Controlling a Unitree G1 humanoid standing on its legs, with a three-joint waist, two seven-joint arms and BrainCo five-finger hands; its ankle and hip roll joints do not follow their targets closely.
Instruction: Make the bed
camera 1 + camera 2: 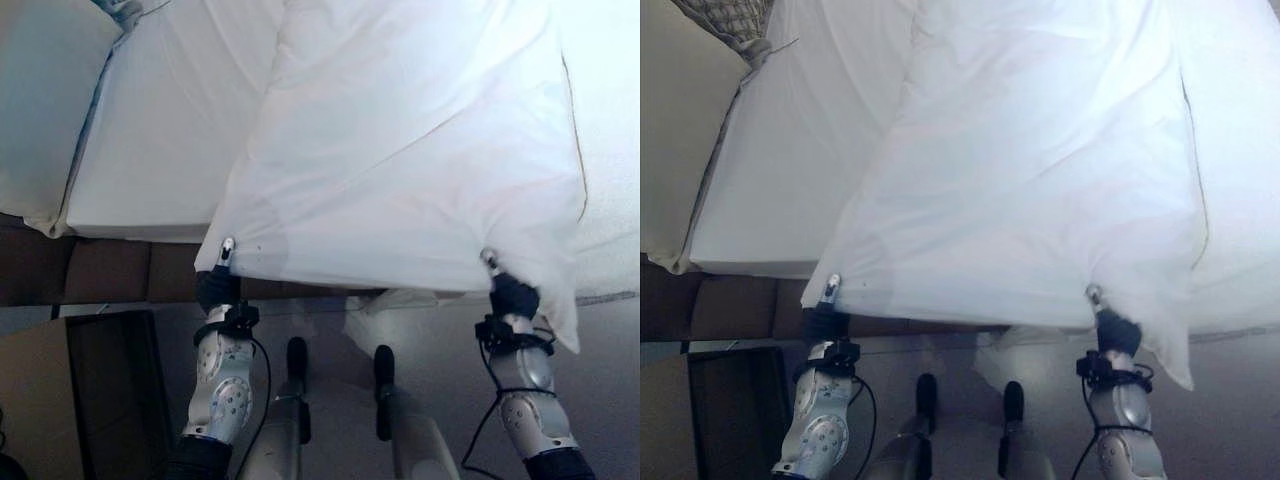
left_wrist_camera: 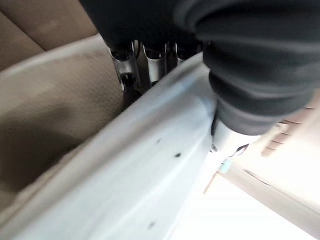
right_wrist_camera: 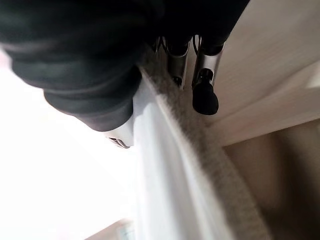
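Bed: a wide bed with a white fitted mattress (image 1: 165, 130) on a dark brown frame (image 1: 105, 270), seen from its near edge.
Cover: a large white fabric duvet (image 1: 420, 150) lies over the middle and right of the bed, its top running away toward the far edge. Its near hem is lifted off the near edge of the bed and stretched in a line between the two hands, hanging just past the frame. The hem's right corner droops lower than the rest, below the right wrist.
Left hand: the left hand (image 1: 222, 268) is at the left corner of the duvet's near hem, beyond the near edge of the bed. In the left wrist view its fingers (image 2: 135, 67) lie on one side of the white hem and the thumb on the other, pinching the cloth.
Right hand: the right hand (image 1: 497, 275) is at the near hem toward its right end. In the right wrist view the dark-tipped fingers (image 3: 204, 92) curl against the folded hem with the thumb pressed from the other side, so the duvet is clamped there too.
Mattress: the left part of the mattress lies bare beside the duvet's left edge.
Far left corner: a pale cushion-like shape (image 1: 45, 100) sits against the bed's left edge.
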